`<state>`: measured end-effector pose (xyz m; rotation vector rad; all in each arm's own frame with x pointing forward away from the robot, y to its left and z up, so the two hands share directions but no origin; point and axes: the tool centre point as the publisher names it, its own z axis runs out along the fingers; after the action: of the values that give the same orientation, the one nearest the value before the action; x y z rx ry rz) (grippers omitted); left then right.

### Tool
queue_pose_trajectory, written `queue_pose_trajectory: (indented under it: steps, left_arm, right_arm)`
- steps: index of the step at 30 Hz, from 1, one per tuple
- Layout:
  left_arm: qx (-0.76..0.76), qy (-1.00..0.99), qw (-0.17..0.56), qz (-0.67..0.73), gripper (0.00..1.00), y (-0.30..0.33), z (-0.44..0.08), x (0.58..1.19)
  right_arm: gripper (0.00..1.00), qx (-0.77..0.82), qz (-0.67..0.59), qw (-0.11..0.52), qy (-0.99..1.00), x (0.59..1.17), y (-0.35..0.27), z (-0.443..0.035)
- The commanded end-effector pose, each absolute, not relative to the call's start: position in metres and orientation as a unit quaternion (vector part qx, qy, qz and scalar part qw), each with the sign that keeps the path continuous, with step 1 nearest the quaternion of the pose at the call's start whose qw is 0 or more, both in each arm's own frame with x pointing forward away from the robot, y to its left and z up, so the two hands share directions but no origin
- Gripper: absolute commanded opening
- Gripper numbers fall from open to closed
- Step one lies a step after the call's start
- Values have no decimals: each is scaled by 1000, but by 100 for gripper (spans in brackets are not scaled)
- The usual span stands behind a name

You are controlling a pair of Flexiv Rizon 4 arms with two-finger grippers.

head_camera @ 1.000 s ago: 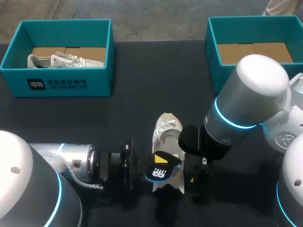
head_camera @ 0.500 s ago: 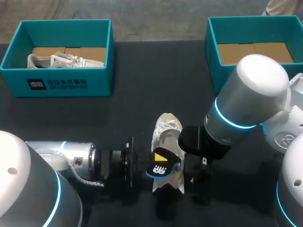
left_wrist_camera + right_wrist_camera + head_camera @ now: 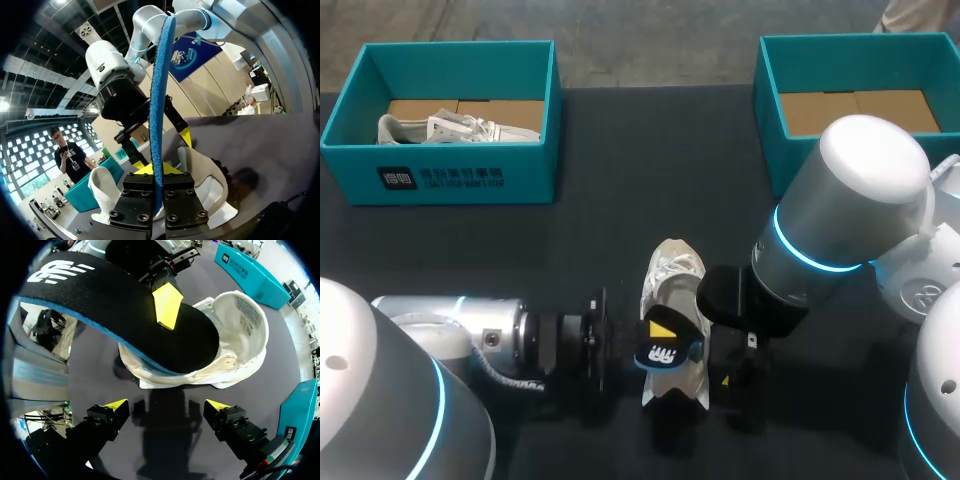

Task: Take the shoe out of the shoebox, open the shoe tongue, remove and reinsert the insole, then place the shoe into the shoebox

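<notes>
Head view, shoe (image 3: 440, 127) in left shoebox (image 3: 532, 168), left jaws gripping insole (image 3: 658, 358), right jaws wide.

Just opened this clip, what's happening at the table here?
The left claw is shut on the black insole, holding it over the white shoe on the table. The right claw hangs open beside the shoe, touching nothing. A second shoe lies in the left shoebox; the right shoebox holds no shoe.

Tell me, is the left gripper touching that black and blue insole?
Touching. The left wrist view shows the insole edge-on, clamped from both sides in the left gripper.
</notes>
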<state>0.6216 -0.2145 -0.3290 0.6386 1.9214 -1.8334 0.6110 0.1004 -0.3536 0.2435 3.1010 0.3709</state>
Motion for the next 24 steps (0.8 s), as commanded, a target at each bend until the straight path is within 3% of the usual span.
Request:
queue_pose_trajectory:
  steps: [1, 24]
  left_arm:
    - [233, 692, 203, -653, 0, -219, -332, 627]
    - [242, 712, 226, -620, 0, -221, -341, 641]
  right_arm:
    - [100, 78, 119, 6, 990, 610, 100, -355]
    - [100, 78, 119, 6, 990, 610, 100, -355]
